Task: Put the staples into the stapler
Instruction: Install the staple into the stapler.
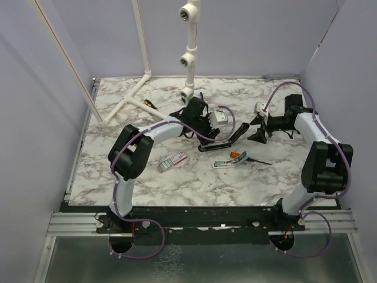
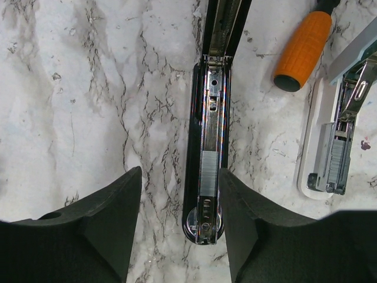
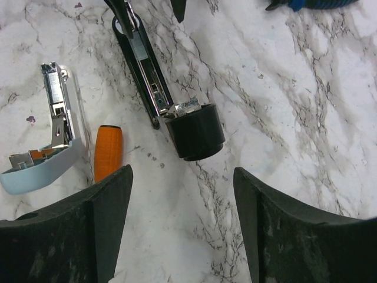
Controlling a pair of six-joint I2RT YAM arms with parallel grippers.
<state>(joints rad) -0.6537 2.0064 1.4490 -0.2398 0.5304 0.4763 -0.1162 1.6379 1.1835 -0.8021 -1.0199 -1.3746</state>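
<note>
The top external camera looks down from behind over the whole tabletop (image 1: 177, 183). Both wrist cameras look closely downward and share the stapler (image 2: 211, 118).

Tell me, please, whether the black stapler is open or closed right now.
Open. The stapler has its top arm swung back, baring the metal channel, and a short silvery staple strip seems to lie in it.

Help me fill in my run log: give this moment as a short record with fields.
stapler: black, hinged open, metal channel facing up
strip: silvery, sitting in the channel
box: white and red, lying left of the stapler, apart from it
left gripper: open, one finger on each side of the stapler's end; contact unclear
right gripper: open, holding nothing
screwdriver: orange handle, beside the stapler
teal stapler: open, beyond the screwdriver
</note>
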